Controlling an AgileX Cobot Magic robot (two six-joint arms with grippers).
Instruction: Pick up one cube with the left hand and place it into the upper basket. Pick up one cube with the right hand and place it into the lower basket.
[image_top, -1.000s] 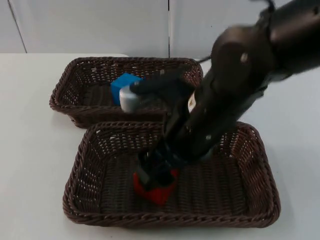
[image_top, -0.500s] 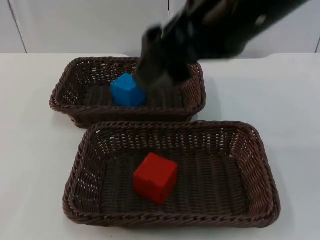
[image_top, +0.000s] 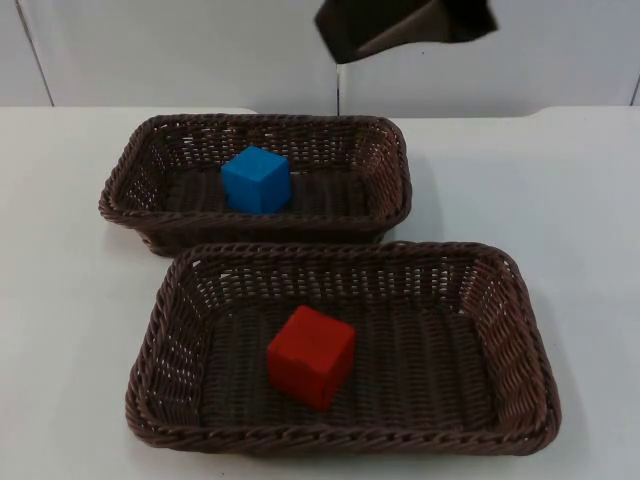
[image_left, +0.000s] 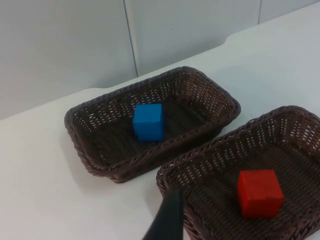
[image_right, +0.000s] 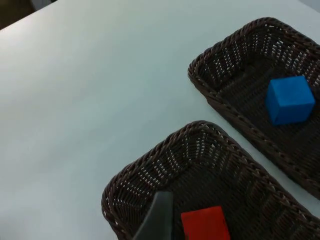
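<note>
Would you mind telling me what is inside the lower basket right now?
A red cube lies on the floor of the lower basket, clear of the walls. The patch of weave under the cube is hidden.

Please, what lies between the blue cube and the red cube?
In the top view, the near wall of the upper basket and the far wall of the lower basket stand between the blue cube and the red cube.

Upper basket: blue cube left of centre, right half open | lower basket: red cube mid-floor, room around | desk right edge side bare
</note>
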